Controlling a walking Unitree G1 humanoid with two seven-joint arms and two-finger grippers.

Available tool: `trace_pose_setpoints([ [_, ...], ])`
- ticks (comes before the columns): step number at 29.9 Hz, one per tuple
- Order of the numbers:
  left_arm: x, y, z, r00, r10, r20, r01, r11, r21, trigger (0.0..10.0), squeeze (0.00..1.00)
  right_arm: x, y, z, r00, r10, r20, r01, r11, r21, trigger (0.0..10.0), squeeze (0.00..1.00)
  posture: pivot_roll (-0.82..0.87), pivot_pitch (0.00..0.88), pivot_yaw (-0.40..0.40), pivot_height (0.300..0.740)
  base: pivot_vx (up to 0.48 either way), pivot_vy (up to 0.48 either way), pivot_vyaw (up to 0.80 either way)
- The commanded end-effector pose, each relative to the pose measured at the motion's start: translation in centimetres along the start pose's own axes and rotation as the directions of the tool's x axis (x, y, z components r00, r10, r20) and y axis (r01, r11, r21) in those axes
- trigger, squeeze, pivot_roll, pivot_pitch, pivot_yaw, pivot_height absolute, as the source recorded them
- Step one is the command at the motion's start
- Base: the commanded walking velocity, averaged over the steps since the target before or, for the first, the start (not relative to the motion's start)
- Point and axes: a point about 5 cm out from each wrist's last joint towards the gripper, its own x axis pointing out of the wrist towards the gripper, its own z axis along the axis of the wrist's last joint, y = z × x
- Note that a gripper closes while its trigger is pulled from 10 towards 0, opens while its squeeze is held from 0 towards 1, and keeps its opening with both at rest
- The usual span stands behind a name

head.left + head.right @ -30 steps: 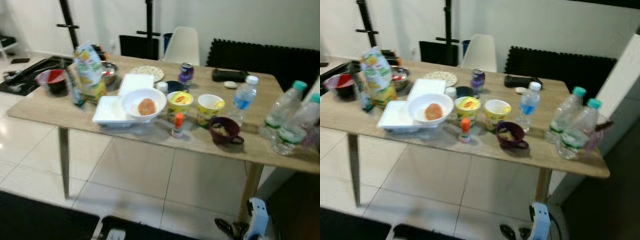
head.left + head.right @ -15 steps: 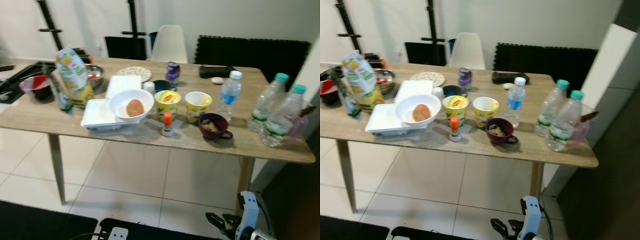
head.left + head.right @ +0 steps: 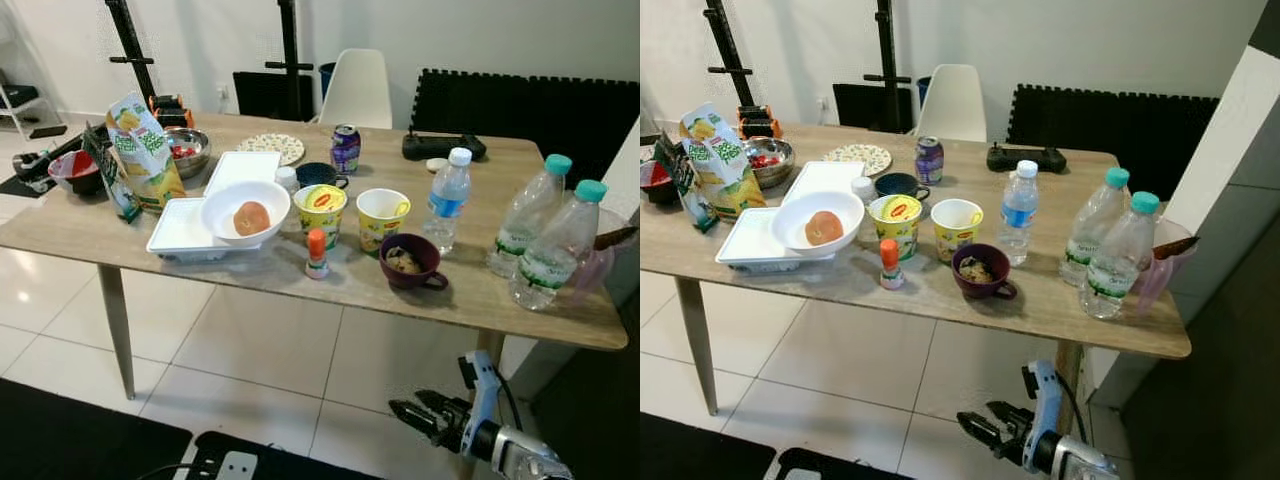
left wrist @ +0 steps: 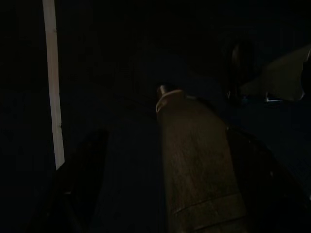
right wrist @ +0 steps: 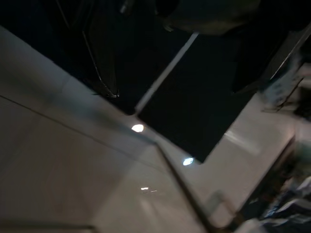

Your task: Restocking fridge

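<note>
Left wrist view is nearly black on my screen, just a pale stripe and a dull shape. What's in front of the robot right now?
Observer: A light wooden table crowded with food and drink stands ahead.
Operator: Any bottles on it?
Observer: Yes, towards the robot's right end. A white-capped clear plastic water bottle stands upright, and two teal-capped clear plastic water bottles stand further right.
Operator: Where's the right arm?
Observer: The right gripper hangs low over the tiled floor, below the table's near edge and apart from everything on it.
</note>
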Motion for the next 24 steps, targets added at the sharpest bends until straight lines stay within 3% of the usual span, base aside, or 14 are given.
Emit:
trace_pose_setpoints([
  [1, 0.0, -0.1, -0.1, 1.000, 0.000, -0.012, 0.000, 1.000, -0.002, 10.0, 0.00, 0.6, 0.5, 0.9, 0.997, 0.079, -0.011, -0.080, 0.996, -0.047, 10.0, 0.00, -0.07, 0.000, -0.016, 0.740, 0.000, 0.000, 0.00],
  [5, 0.1, -0.2, 0.6, 1.000, 0.000, -0.003, 0.000, 1.000, -0.001, 10.0, 0.00, 1.0, 1.2, 1.8, 0.985, 0.173, -0.005, -0.173, 0.981, -0.092, 10.0, 0.00, -0.07, 0.000, -0.016, 0.740, 0.000, 0.000, 0.00],
  [10, 0.2, -0.2, 1.3, 1.000, 0.000, 0.008, 0.000, 1.000, 0.000, 10.0, 0.00, 1.2, 2.5, 3.5, 0.941, 0.339, -0.001, -0.335, 0.929, -0.159, 10.0, 0.00, -0.06, 0.000, -0.015, 0.740, 0.000, 0.000, 0.00],
  [17, 0.2, -0.2, 1.5, 1.000, 0.000, 0.011, 0.000, 1.000, 0.000, 10.0, 0.00, 1.2, 3.3, 3.7, 0.913, 0.406, -0.042, -0.406, 0.893, -0.192, 10.0, 0.00, -0.06, 0.000, -0.016, 0.740, 0.000, 0.000, 0.00],
  [19, 0.2, -0.2, 1.6, 1.000, -0.001, 0.012, 0.001, 1.000, 0.000, 10.0, 0.00, 1.4, 4.4, 4.1, 0.879, 0.473, -0.060, -0.475, 0.855, -0.211, 10.0, 0.00, -0.06, 0.000, -0.020, 0.740, 0.000, 0.000, 0.00],
  [21, 0.2, -0.2, 1.6, 1.000, -0.001, 0.012, 0.001, 1.000, 0.000, 10.0, 0.00, 1.4, 4.4, 4.1, 0.879, 0.473, -0.060, -0.475, 0.855, -0.211, 10.0, 0.00, -0.06, 0.000, -0.020, 0.740, 0.000, 0.000, 0.00],
  [23, 0.2, -0.3, 1.8, 1.000, -0.003, 0.014, 0.003, 1.000, 0.000, 10.0, 0.00, 1.4, 5.6, 5.5, 0.834, 0.551, -0.011, -0.539, 0.812, -0.224, 10.0, 0.00, -0.06, 0.000, -0.021, 0.740, 0.000, 0.000, 0.00],
  [24, 0.2, -0.3, 1.8, 1.000, -0.003, 0.014, 0.003, 1.000, 0.000, 10.0, 0.00, 1.4, 5.6, 5.5, 0.834, 0.551, -0.011, -0.539, 0.812, -0.224, 10.0, 0.00, -0.06, 0.000, -0.021, 0.740, 0.000, 0.000, 0.00],
])
